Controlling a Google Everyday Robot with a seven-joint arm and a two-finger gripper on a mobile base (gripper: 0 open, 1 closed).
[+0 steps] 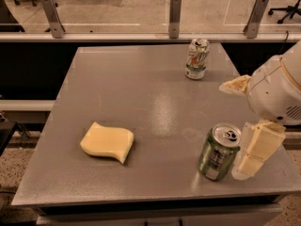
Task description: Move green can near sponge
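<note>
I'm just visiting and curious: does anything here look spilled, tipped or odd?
Nothing stands out: green can and white can stand upright, sponge lies flat, no spills. The gripper hangs open beside the green can.

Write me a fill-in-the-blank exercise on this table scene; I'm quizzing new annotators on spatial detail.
1. The green can stands upright, with the open, empty gripper close on its ___ side in the view.
2. The sponge lies flat on the table, on the ___ half of the view.
3. The white can stands near the table's ___ edge.
4. In all, ___ cans stand upright.

Missing words: right; left; far; two.
</note>
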